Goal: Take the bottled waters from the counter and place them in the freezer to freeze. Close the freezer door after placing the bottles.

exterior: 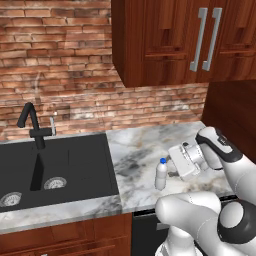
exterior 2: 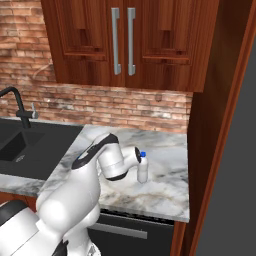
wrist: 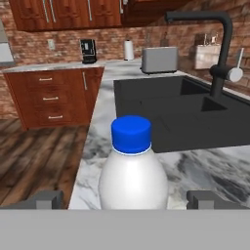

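A bottled water (exterior: 161,176) (exterior 2: 143,170) with a blue cap stands upright on the marble counter (exterior: 140,145) (exterior 2: 165,150), right of the sink. My gripper (exterior: 171,169) (exterior 2: 136,163) is level with it, reaching from the right, and stands open. In the hand view the bottle (wrist: 133,176) is close up and centred, with one dark fingertip (wrist: 49,199) on each side and a gap between each and the bottle. The jaws are still short of the bottle, not yet around it. I cannot tell whether the plain grey surface (exterior 2: 235,190) at the far right is the freezer.
The black sink (exterior: 60,165) and its faucet (exterior: 32,125) lie left of the bottle. Wood wall cabinets (exterior: 175,40) hang above. A tall wood panel (exterior 2: 215,125) bounds the counter's right end. A black dishwasher (exterior 2: 130,230) sits below. A toaster (wrist: 158,59) stands beyond the sink.
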Controlling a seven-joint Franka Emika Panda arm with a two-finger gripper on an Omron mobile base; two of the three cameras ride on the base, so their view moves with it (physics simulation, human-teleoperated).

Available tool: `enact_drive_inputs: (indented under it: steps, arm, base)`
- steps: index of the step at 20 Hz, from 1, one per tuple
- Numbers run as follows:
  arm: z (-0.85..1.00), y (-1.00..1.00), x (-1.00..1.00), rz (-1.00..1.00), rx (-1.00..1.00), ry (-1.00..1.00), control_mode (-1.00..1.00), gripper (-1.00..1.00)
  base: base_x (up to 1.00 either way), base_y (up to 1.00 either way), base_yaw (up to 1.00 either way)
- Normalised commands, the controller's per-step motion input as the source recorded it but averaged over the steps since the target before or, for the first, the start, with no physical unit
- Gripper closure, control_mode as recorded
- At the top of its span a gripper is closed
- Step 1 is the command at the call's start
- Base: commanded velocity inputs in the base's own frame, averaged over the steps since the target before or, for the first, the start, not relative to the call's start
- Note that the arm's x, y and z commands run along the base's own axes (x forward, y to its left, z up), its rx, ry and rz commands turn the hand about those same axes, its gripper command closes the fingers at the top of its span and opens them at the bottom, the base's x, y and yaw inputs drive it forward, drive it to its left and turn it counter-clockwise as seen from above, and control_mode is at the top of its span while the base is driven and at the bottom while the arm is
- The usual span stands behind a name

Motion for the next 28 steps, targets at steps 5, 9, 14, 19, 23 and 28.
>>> enact_drive_inputs:
  steps: [5,9,14,19,23,28]
  arm:
    - [0.00,0.06,0.07,0.00,0.00,0.00,-1.00,-1.00]
    - [-0.03,0.07,0.03,0.00,0.00,0.00,-1.00,-1.00]
    - [-0.05,0.09,0.00,0.00,0.00,0.00,-1.00,-1.00]
    - [-0.08,0.08,0.01,0.00,0.00,0.01,-1.00,-1.00]
    - [-0.11,0.07,0.04,0.00,0.00,0.03,-1.00,1.00]
    - [0.00,0.00,0.03,0.00,0.00,0.02,-1.00,1.00]
  base:
    - [0.00,0.00,0.00]
    - [0.00,0.00,0.00]
    - [0.00,0.00,0.00]
    - [0.00,0.00,0.00]
    - [0.00,0.00,0.00]
    - [0.00,0.00,0.00]
